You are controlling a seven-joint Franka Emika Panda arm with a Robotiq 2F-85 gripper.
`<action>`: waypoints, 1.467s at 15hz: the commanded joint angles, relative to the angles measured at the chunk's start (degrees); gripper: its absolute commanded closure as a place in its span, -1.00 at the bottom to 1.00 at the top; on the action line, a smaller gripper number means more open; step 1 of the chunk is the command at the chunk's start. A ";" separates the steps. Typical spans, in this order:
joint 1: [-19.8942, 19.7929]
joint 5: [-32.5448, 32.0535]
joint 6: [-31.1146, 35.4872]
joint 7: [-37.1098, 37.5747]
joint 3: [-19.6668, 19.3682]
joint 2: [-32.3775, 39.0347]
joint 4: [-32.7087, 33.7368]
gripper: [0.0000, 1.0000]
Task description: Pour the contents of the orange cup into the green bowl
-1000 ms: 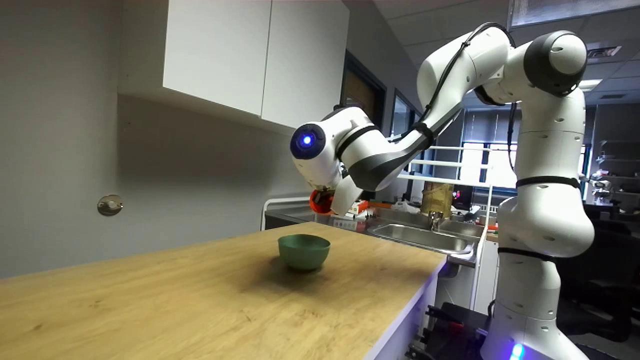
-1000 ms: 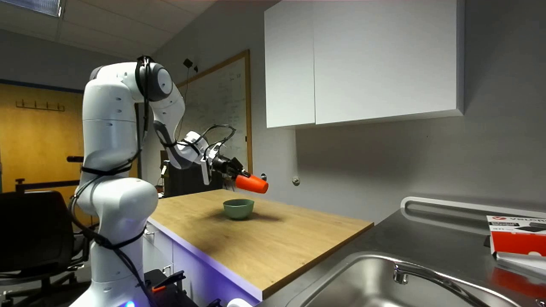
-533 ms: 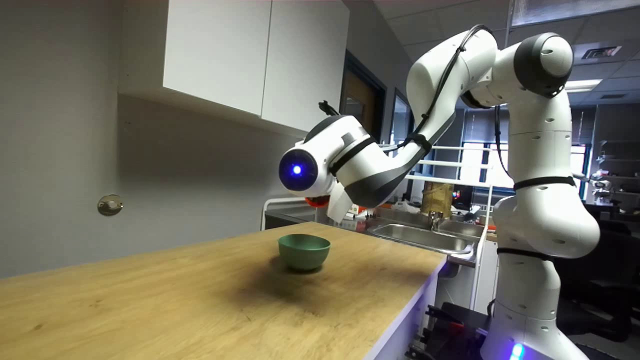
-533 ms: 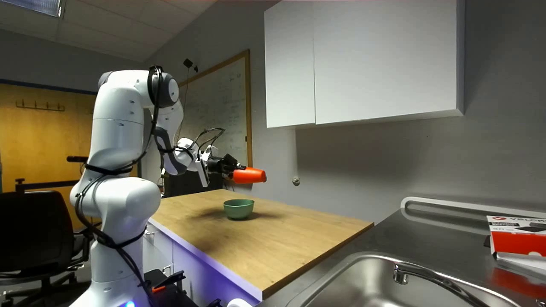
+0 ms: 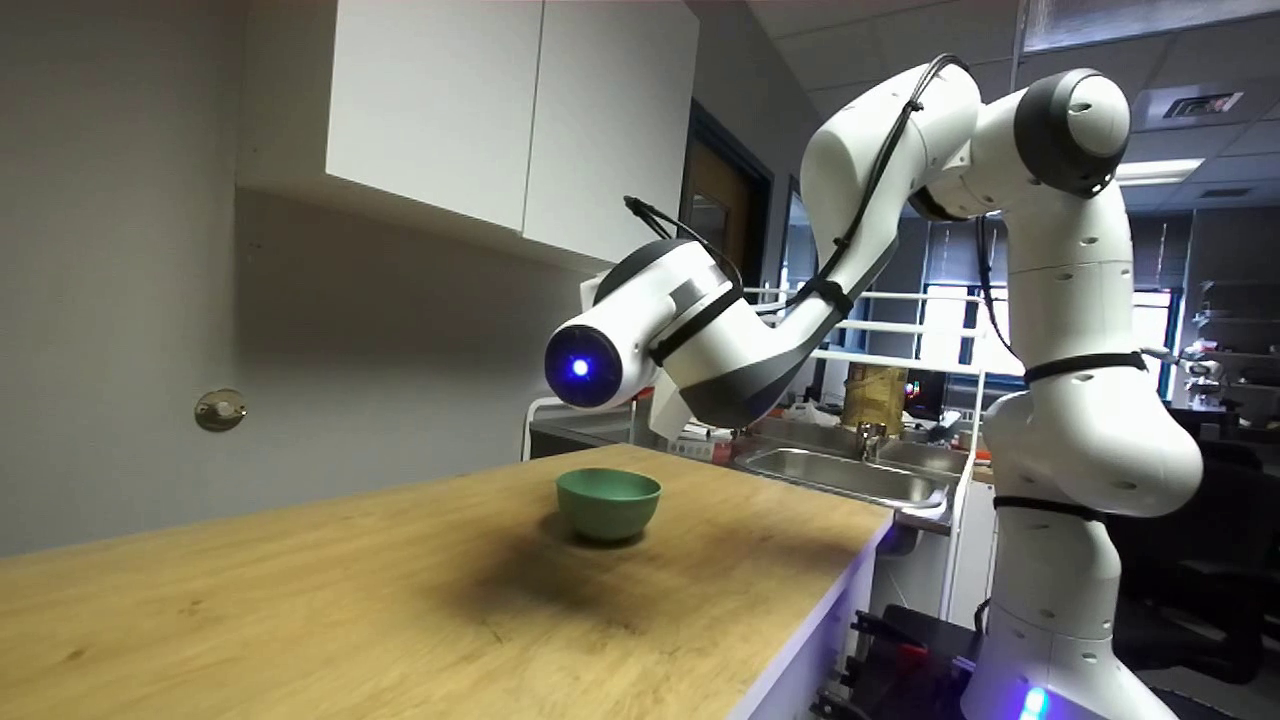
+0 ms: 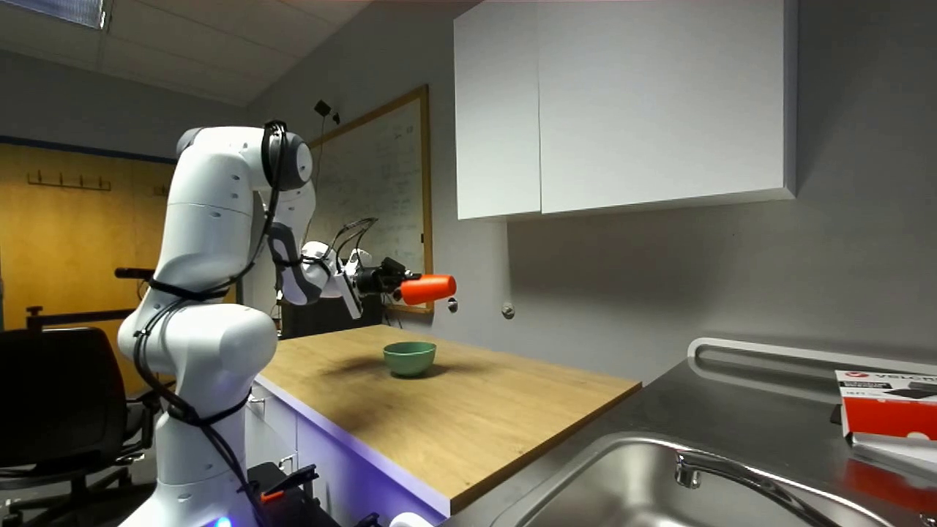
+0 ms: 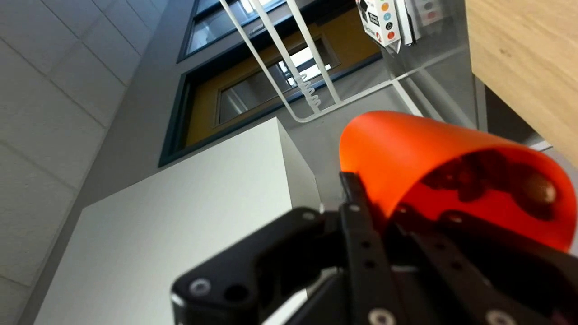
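Since a second ago, the orange cup (image 6: 430,289) has rotated: its closed end sloped down then and now tips slightly up, near mid-frame in an exterior view. My gripper (image 7: 375,205) is clamped on the cup near its mouth, higher than the green bowl (image 6: 409,362). Lifting is done; I judge the pour barely begun, as dark lumps (image 7: 537,194) lie inside the cup, at right in the wrist view. More tipping remains. I can't see whether anything lies in the bowl, and the arm (image 5: 690,330) hides the cup in an exterior view.
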 commanded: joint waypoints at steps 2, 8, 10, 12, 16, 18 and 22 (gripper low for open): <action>0.49 -1.10 -3.39 -1.04 0.22 1.74 2.42 0.98; 1.06 -3.13 -7.41 -1.48 0.21 2.89 2.95 0.98; 1.30 -5.03 -9.03 -2.30 0.18 3.29 2.83 0.98; 1.45 -6.88 -10.37 -3.34 0.22 3.62 2.70 0.98; 1.65 -10.64 -12.60 -5.30 0.22 4.32 2.48 0.98; 1.70 -11.81 -13.52 -5.89 0.25 4.63 2.50 0.98; 1.75 -13.04 -14.70 -6.60 0.33 5.00 2.59 0.98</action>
